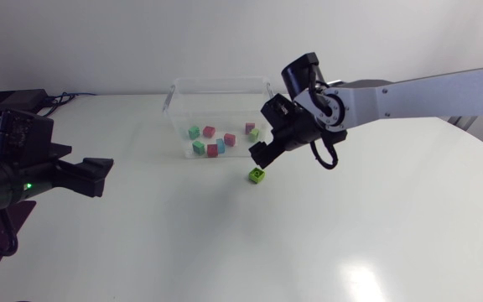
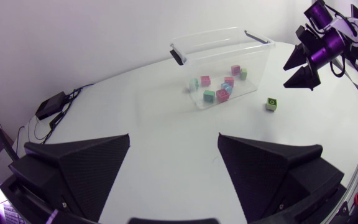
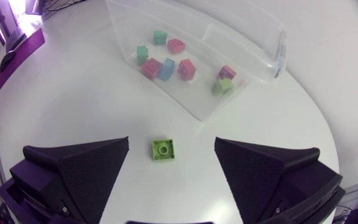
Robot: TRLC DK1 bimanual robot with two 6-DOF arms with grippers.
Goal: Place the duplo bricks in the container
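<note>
Clear plastic makes up the container (image 1: 220, 81), an open box standing on the white table (image 1: 225, 243). On its floor lie 8 bricks (image 3: 176, 45): 4 pink, 2 green, 1 blue and 1 lime. They are loosely scattered, with the blue one seeming to touch a pink one and the lime one just beside another pink one. 1 more piece, the loose brick (image 1: 257, 175), is lime and upside down, its hollow underside facing up. It lies flat on the table outside the container, near its long wall but apart from it. The right gripper (image 1: 264, 138) hangs over that spot with its fingers spread wide and gripping nothing. Seen from the right wrist, the right gripper (image 3: 171, 142) has the loose brick (image 3: 163, 150) in the gap between its 2 fingers, about midway and touched by neither. The container (image 3: 253, 25) stands straight ahead of those fingers, beyond the brick. From overhead, the brick shows just past the tip of the nearer finger. The left gripper (image 1: 107, 176) is well apart from the bricks and the box, and its fingers are also spread. In the left wrist view, the left gripper (image 2: 174, 137) shows only bare table between its fingers. The container (image 2: 216, 34) is far ahead of them. The loose brick (image 2: 272, 104) lies ahead of its right finger and off to that side. The right gripper (image 2: 288, 76) hangs over it, both wedge tips pointing towards the container.
</note>
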